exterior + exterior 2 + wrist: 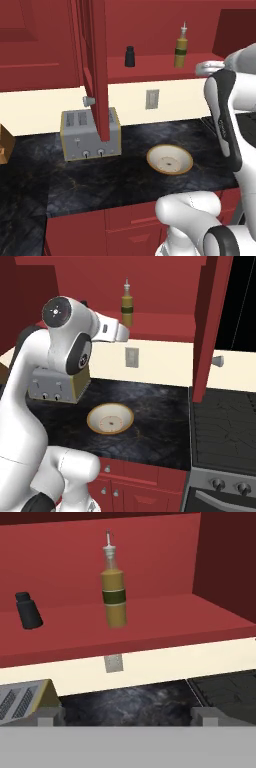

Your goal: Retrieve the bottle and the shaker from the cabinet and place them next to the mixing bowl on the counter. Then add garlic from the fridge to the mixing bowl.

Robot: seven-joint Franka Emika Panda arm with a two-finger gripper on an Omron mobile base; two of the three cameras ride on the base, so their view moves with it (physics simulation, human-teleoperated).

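The cabinet door (95,65) stands open. On the red shelf (150,619) the olive-yellow bottle (113,592) stands upright, with the black shaker (27,611) to its left. Both also stand on the shelf in the left base view, bottle (181,50) and shaker (130,56). My gripper (126,718) is open and holds nothing. It hangs in front of the shelf, a little short of the bottle. The mixing bowl (169,160) sits on the black counter (100,180) below the shelf. The garlic and the fridge are out of view.
A silver toaster (90,134) stands on the counter left of the bowl, under the open door. A wall outlet (152,99) sits on the cream backsplash. A second open door (210,326) hangs right of the shelf, above a stove (225,426).
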